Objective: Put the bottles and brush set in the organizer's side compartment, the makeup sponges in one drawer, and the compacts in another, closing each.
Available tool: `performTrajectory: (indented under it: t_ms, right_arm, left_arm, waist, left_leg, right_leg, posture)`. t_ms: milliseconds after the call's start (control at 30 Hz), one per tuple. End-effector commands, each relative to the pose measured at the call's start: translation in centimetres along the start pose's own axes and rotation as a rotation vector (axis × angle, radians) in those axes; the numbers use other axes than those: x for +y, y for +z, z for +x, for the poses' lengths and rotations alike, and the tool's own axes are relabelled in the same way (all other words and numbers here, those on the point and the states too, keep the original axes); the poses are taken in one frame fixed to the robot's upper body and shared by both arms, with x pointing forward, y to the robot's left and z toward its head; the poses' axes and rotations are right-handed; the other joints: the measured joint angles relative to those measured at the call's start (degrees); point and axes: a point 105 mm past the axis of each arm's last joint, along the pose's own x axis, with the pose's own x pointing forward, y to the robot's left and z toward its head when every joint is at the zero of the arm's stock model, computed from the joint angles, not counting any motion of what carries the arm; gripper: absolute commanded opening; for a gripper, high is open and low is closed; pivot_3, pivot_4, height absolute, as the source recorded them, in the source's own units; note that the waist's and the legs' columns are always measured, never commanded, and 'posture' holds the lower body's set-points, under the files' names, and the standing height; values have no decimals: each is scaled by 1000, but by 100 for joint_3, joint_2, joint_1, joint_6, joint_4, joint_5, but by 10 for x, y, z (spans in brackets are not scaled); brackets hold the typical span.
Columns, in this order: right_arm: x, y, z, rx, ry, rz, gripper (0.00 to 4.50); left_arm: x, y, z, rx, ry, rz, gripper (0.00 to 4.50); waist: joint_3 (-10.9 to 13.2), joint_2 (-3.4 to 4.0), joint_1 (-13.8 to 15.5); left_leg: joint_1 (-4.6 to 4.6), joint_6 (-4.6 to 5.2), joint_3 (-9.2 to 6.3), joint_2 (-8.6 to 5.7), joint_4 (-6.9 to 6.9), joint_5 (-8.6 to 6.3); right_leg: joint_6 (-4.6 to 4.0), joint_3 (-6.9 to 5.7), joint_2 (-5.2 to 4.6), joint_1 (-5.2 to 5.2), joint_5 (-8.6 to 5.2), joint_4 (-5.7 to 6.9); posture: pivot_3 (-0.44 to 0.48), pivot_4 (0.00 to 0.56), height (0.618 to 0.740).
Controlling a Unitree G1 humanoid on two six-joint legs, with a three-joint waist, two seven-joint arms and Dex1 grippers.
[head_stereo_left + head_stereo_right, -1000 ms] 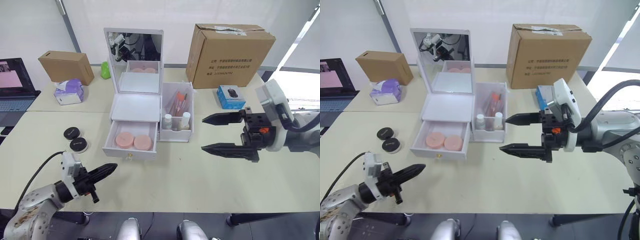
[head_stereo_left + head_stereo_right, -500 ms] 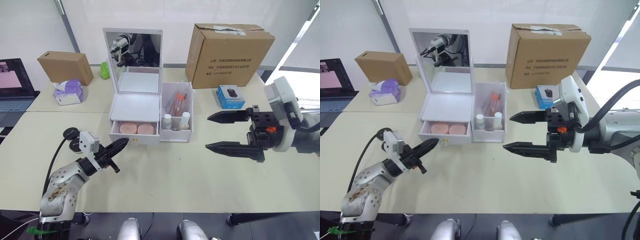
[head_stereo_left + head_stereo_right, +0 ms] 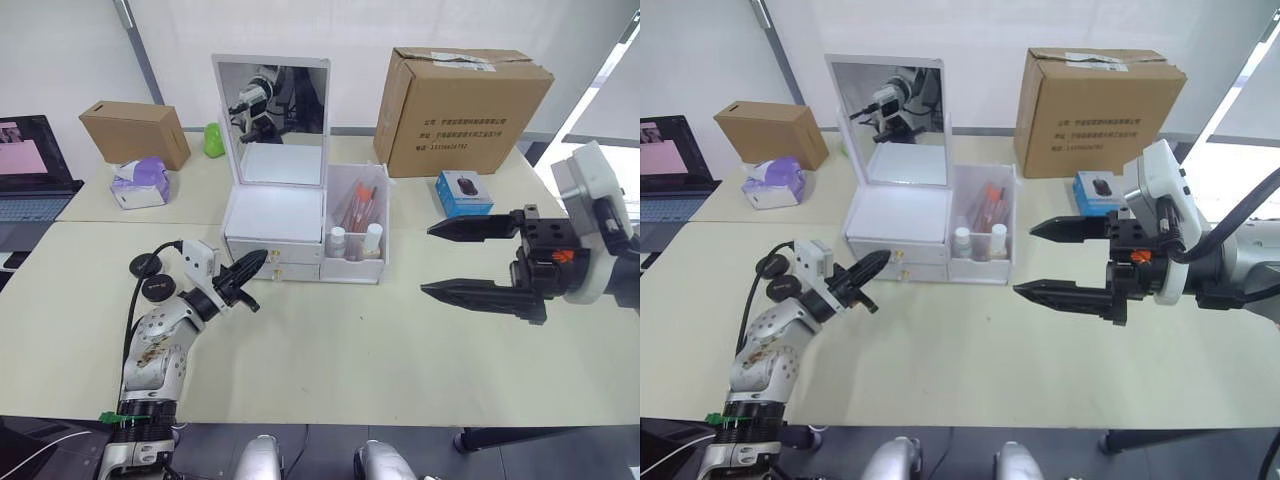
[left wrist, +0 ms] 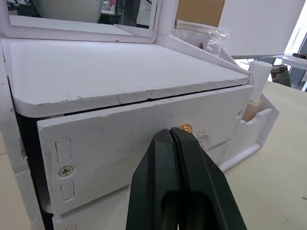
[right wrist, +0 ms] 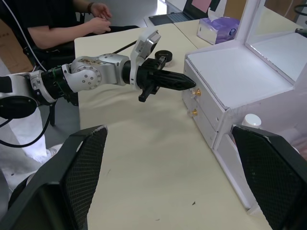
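At front of white plastic mirrored organizer point(image 3: 275, 225), left gripper point(image 3: 250, 267) pressed together, tip on gold drawer knob point(image 4: 186, 128); drawer looks shut. Right gripper point(image 3: 470, 260) spread, empty, well apart. Two black round compacts point(image 3: 152, 276) lie on cream bench point(image 3: 350, 360). Risk: extra push slides organizer, topples white bottles point(image 3: 355, 241) in side compartment.

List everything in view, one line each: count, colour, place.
organizer: 1, white, table centre, mirror up, both drawers closed
bottles: 2, white-capped, side compartment
brush set: 1, pink, side compartment
compacts: 2, black, table, left of organizer
large carton: 1, brown, back right
small carton: 1, brown, back left
tissue pack: 1, purple, back left
mouse box: 1, blue, right
laptop: 1, far left
left gripper: shut, at upper drawer knob
right gripper: open, above table right
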Motion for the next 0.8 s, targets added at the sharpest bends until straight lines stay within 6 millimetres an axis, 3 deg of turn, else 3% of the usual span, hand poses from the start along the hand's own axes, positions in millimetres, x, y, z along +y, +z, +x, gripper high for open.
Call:
performTrajectory:
  t_ms: [33, 533, 800]
  right_arm:
    - [3, 9, -6, -9, -18, -37, 4500]
    - [3, 10, -8, -6, -33, -36, 4500]
    - [3, 11, -8, -5, -37, -33, 4500]
  left_arm:
    - [6, 11, 3, -40, 20, 29, 23]
    - [19, 3, 8, -3, 97, 3, 23]
    - [32, 13, 11, -31, 166, -14, 23]
  waist:
    - [0, 0, 2]
    - [0, 0, 26]
    - [0, 0, 20]
  left_leg:
    - [0, 0, 0, 0, 0, 0]
    - [-2, 0, -4, -1, 2, 0]
    - [-7, 0, -5, -2, 2, 0]
  right_leg:
    - [0, 0, 0, 0, 0, 0]
    - [12, -1, 1, -1, 1, 1]
    - [15, -2, 1, -3, 2, -1]
  posture:
    - [0, 150, 740]
    - [0, 150, 740]
    - [0, 150, 740]
